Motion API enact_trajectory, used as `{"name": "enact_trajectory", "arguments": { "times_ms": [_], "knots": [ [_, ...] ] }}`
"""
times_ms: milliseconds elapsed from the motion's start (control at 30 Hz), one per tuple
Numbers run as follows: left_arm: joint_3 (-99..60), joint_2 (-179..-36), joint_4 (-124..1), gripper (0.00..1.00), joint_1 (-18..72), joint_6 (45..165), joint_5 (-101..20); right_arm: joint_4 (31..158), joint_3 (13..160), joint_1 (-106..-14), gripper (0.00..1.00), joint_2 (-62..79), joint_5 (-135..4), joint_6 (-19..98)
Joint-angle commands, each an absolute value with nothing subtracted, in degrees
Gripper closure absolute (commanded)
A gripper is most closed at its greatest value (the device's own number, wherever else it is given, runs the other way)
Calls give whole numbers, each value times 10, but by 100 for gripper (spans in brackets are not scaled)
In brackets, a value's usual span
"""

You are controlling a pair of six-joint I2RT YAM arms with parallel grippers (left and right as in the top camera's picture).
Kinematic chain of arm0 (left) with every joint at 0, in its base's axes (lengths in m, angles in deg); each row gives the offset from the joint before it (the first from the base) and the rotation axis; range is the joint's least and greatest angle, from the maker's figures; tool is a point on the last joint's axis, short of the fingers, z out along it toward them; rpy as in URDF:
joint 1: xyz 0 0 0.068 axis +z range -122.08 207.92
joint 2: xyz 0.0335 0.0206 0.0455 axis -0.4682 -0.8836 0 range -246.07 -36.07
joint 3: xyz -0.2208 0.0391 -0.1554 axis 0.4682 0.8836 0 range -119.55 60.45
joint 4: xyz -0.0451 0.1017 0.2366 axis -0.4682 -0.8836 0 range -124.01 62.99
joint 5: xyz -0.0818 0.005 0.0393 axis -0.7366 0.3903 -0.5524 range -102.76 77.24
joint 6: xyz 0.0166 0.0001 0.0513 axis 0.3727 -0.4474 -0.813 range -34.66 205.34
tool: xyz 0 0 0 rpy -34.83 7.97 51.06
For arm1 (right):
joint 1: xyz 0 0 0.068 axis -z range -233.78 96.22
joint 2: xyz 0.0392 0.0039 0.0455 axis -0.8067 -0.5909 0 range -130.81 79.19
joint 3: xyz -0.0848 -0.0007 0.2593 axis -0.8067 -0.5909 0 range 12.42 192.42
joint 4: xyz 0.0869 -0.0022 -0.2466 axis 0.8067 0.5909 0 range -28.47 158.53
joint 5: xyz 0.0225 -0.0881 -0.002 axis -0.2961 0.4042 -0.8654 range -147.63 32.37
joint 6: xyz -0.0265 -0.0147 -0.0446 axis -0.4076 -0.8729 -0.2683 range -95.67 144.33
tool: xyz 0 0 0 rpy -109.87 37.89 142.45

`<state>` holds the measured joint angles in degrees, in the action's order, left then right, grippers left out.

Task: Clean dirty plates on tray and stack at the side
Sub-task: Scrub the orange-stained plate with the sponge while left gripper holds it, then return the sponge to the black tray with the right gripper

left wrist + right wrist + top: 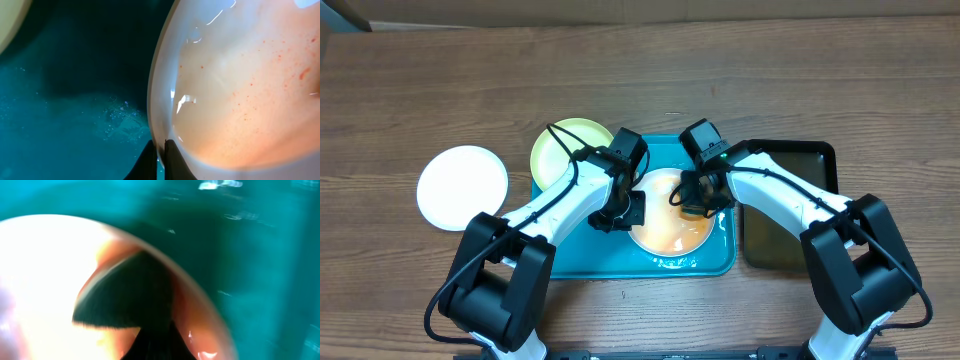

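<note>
Three in all: white plate (462,187), yellow-green plate (565,145), smeared plate (665,235).

Overhead view was evenly lit and sharp. Left wrist view showed white glare streaks on the plate (240,90). Right wrist view was blurred, the plate overexposed.

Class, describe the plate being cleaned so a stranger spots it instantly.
Find the teal tray mid-table. The sauced plate lies in its right half. Unlike the yellow-green plate and clean white plate further left, it is smeared orange.
</note>
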<state>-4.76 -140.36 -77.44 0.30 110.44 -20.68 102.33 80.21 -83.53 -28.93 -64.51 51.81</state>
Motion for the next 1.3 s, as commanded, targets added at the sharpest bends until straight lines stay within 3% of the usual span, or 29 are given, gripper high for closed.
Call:
{"name": "enact_trajectory", "arguments": {
  "times_ms": [0,167,533,833,1267],
  "knots": [
    [-46,-1393,-780,96,1,1096,-203,1005,812,-834,96,-304,-811,441],
    [-46,-1393,-786,96,1,1096,-203,1035,812,-834,96,-304,-845,373],
    [-47,-1379,-788,96,5,1096,-191,1085,812,-768,96,-230,-801,385],
    [-50,-1301,-787,96,13,1096,-110,1141,812,-711,96,-120,-732,385],
    [-50,-1219,-770,96,12,1088,13,1227,811,-617,96,-112,-616,410]
  ]
}}
